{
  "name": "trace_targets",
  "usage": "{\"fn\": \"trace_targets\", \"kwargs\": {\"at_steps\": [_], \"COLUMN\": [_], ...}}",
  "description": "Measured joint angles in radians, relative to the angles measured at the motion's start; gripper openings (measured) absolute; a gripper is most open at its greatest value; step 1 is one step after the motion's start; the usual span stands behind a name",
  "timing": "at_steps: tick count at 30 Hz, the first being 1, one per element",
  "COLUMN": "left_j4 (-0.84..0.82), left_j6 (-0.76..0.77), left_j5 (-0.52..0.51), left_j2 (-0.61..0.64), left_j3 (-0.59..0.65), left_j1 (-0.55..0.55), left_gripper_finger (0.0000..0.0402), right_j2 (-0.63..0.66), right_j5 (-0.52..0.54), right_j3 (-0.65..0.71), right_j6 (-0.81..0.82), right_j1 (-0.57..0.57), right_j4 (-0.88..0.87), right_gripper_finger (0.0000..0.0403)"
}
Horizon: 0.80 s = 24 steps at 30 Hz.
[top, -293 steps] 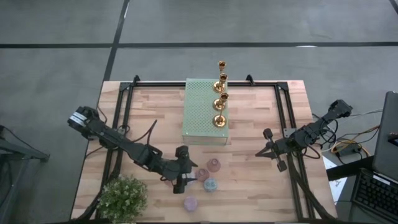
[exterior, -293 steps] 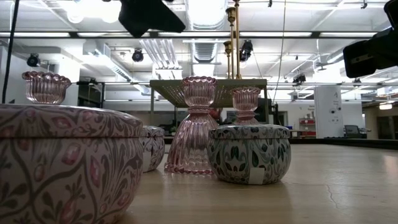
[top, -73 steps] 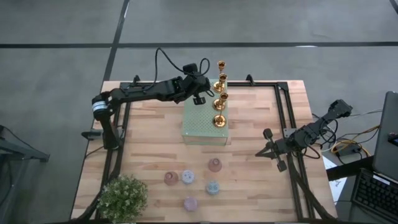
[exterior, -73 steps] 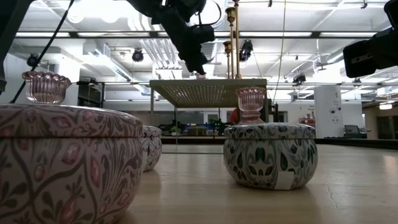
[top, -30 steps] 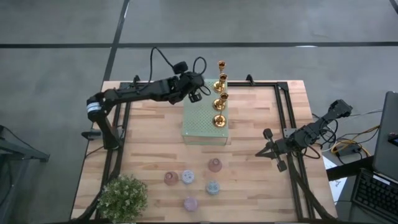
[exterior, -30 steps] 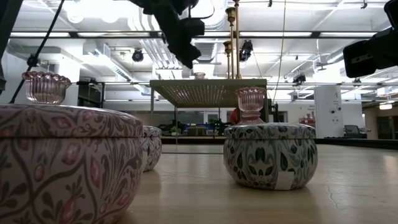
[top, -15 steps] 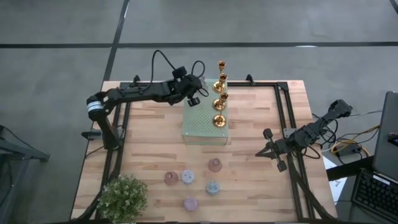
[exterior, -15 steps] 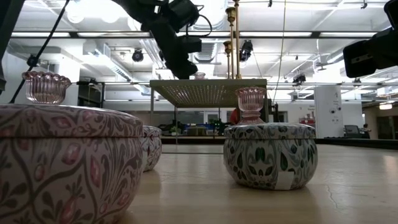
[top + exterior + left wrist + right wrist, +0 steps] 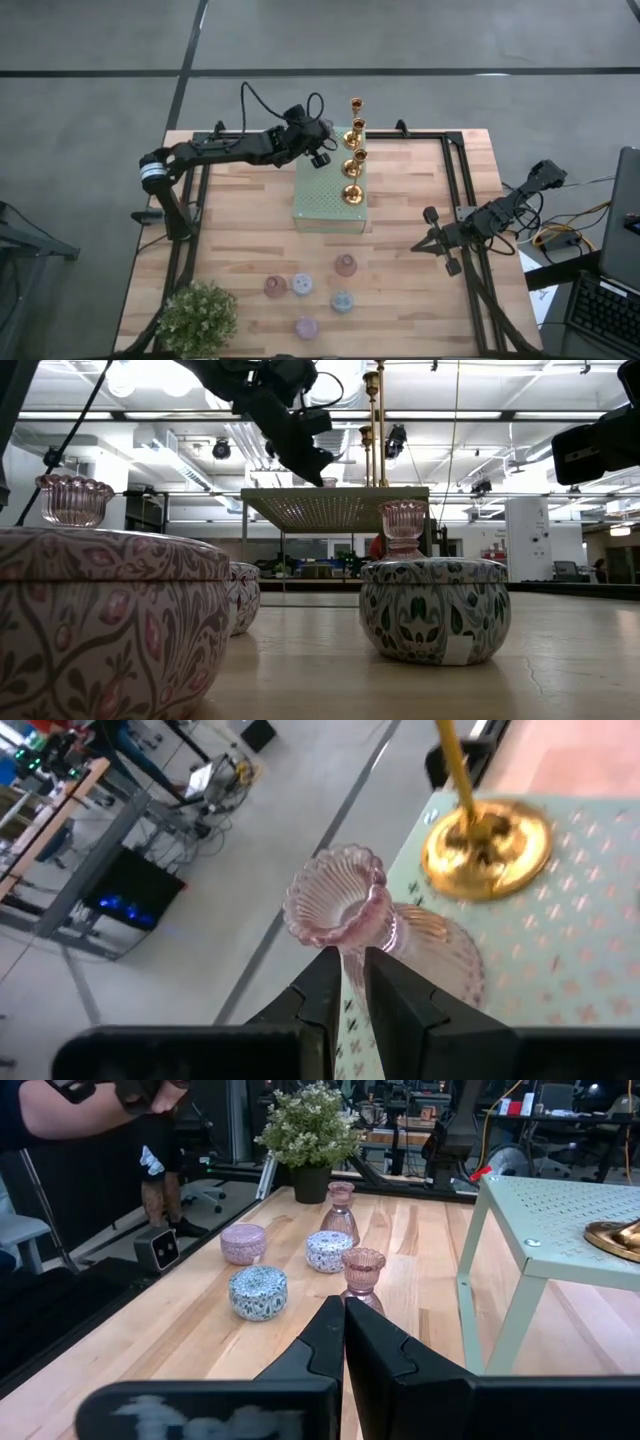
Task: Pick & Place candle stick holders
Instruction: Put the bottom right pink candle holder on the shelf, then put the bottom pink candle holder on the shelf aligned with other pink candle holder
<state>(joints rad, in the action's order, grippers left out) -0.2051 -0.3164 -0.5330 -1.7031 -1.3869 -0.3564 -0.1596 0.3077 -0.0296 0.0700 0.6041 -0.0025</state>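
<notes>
Starting at the left side of the desk (image 9: 250, 230): the potted plant (image 9: 197, 315) sits at about 7 o'clock. Just right of it, around 6 o'clock, is a loose bunch of squat round pastel holders (image 9: 302, 285) with two taller pink ribbed holders (image 9: 346, 265) among them. Nothing is near those right now.

The action is up at 12 o'clock. The left claw (image 9: 318, 152) hangs over the 11 o'clock corner of the pale green perforated block (image 9: 322, 190). From its wrist camera you can see a pink glass holder (image 9: 340, 905) standing on the block, just beside the round base of a gold holder (image 9: 487, 835). The left claw (image 9: 352, 960) is pinched down to a thin slit and, as far as I can tell, has nothing in it. The pink holder's waist is right at the tips, dead ahead at the claw's 12 o'clock.

The holder's long axis runs straight up off the block, so I'd guess any grab has to come in sideways across the stem – and those narrow jaws would need to widen first. The gold holders (image 9: 353, 150) run in a line along the block's right side, close enough to get bumped.

Over at 3 o'clock the right claw (image 9: 343, 1308) is parked, fingers pressed together and empty – well away from the block, so the left arm is clearly the nearer one.
</notes>
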Motion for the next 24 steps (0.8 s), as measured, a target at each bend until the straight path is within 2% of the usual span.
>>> {"fn": "trace_targets", "kwargs": {"at_steps": [15,20,24], "left_j4": [0.012,-0.074,-0.170], "left_j6": [0.000,0.013,-0.001], "left_j5": [0.001,-0.001,-0.001], "left_j2": [0.000,0.018,0.059], "left_j3": [0.000,0.000,0.000], "left_j1": [0.000,0.014,0.069], "left_gripper_finger": [0.0053,0.0053,0.0053], "right_j2": [0.000,0.000,0.000], "right_j5": [0.000,0.000,0.000], "right_j3": [0.000,0.000,0.000], "right_j6": [0.000,0.000,0.000], "right_j1": [0.000,0.000,0.000], "right_j4": [0.000,0.000,0.000], "right_gripper_finger": [0.0008,0.0008,0.0008]}}
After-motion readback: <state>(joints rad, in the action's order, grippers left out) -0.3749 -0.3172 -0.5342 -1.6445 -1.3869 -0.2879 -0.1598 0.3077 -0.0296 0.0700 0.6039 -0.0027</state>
